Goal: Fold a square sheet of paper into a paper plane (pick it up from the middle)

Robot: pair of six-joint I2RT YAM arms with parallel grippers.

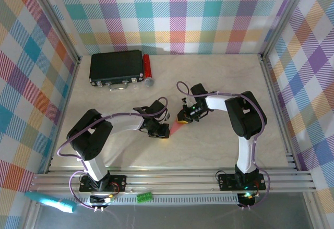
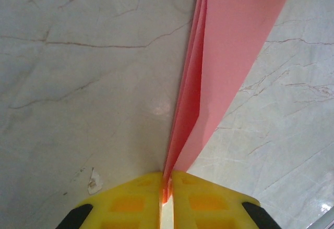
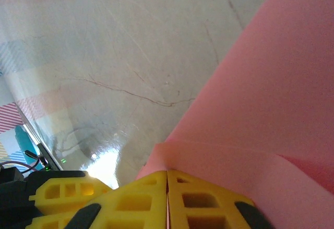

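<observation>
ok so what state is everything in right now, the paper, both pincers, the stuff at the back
pink-red folded paper sheet: folded into layers, pinched by both pincers
left pincer: shut on the paper's folded edge
right pincer: shut on the paper
black rectangular case: closed, lying flat at the far left
small red cylinder with a grey end: lying on its side beside the case

Pastel plaid walls [image 1: 177, 10] close the top, left and right of the frame. A pale, glossy, veined table [image 1: 224, 72] fills the centre, with aluminium rails [image 1: 182, 179] along its lower edge.
</observation>
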